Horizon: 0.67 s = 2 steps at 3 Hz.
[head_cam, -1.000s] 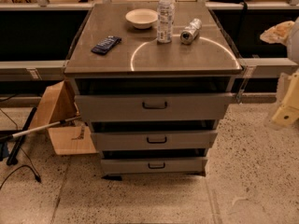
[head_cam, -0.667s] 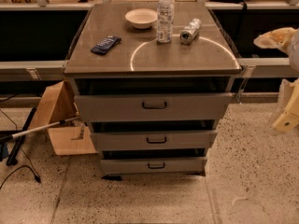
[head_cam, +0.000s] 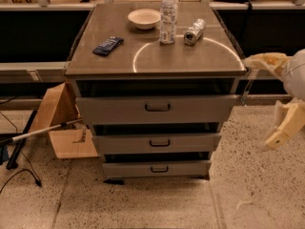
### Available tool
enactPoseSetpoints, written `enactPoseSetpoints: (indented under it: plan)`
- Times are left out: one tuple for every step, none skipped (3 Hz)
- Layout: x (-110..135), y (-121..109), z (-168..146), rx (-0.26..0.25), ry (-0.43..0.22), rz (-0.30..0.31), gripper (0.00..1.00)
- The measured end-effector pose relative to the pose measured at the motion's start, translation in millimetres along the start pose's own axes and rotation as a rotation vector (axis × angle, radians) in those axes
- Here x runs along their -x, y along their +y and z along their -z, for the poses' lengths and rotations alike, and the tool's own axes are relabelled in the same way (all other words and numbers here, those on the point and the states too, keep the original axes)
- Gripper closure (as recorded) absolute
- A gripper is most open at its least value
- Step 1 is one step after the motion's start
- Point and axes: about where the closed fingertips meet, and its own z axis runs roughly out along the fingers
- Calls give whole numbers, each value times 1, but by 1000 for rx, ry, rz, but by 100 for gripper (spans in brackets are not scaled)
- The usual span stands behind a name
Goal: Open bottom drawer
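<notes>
The grey cabinet has three drawer fronts stacked one under another. The bottom drawer [head_cam: 128,170] is the narrowest and lowest, just above the floor, with a small black pull handle [head_cam: 159,169] at its middle. It sticks out a little less than the two drawers above it. My gripper [head_cam: 260,103] is at the right edge of the camera view, level with the top drawer and off the cabinet's right side. Its two cream fingers [head_cam: 282,127] are spread wide apart and hold nothing. It is far from the bottom drawer's handle.
On the cabinet top [head_cam: 152,56] stand a white bowl [head_cam: 144,18], a water bottle [head_cam: 168,17], a lying can [head_cam: 194,32] and a blue packet [head_cam: 108,46]. A cardboard box [head_cam: 59,123], a pole [head_cam: 38,132] and cables [head_cam: 21,171] are on the floor at left.
My gripper has moved a little to the left, towards the cabinet's right side. The drawers have not moved.
</notes>
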Motion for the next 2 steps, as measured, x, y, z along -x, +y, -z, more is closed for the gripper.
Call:
enactPoseSetpoints:
  plan:
    - [-11, 0, -31, 36, -63, -19, 0]
    - [-11, 0, -31, 36, -63, -19, 0]
